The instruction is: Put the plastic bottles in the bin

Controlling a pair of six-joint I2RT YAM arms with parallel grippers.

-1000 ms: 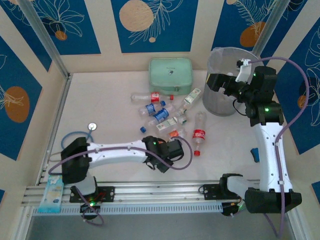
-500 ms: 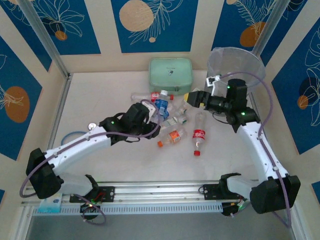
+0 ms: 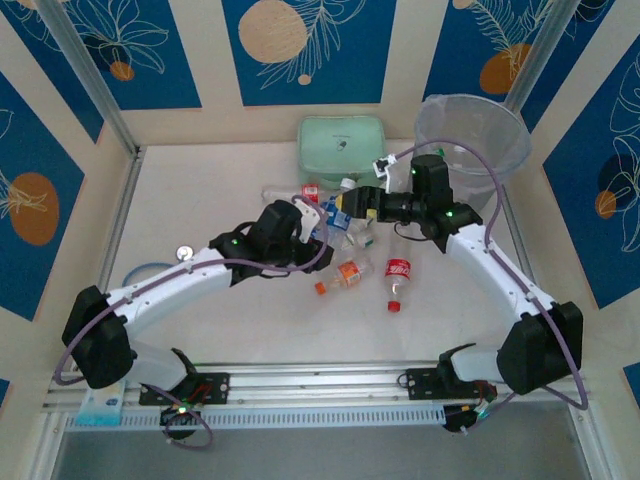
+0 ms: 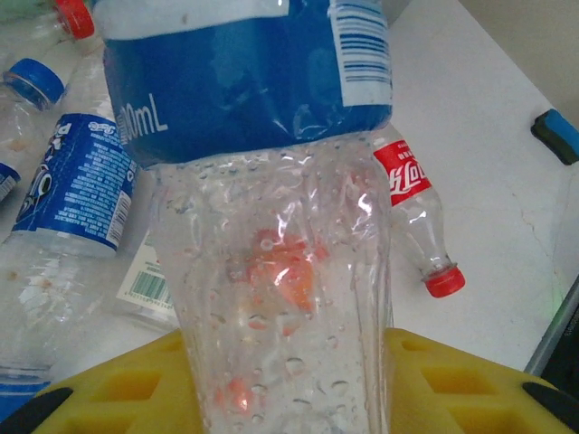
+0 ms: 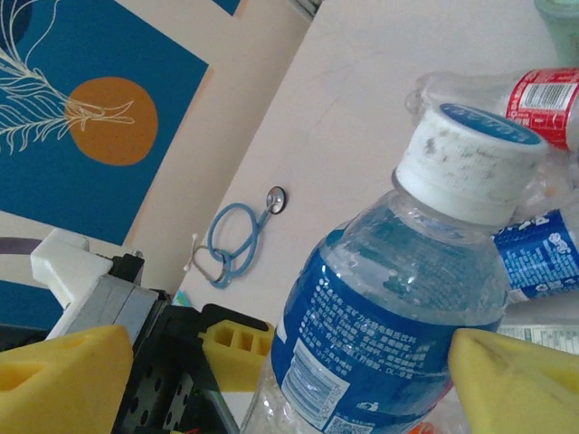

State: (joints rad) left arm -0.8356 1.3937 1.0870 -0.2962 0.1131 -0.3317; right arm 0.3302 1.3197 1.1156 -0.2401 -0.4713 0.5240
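Note:
Several plastic bottles lie in a heap mid-table. My left gripper is shut on a clear blue-label bottle, its yellow pads pressed against both sides of the lower body. That bottle has a white cap. My right gripper stands open around the same bottle's upper part, with a gap on one side. A red-label cola bottle and an orange-label bottle lie nearer the front. The bin stands at the back right, behind the right arm.
A mint-green case sits at the back, just beyond the heap. A blue stethoscope lies at the left by the rail. The two arms meet over the heap. Walls close in the table on three sides.
The left arm rose and moved back from the heap's front edge and closed on the blue-label bottle. The right arm swung left from the bin to the same bottle.

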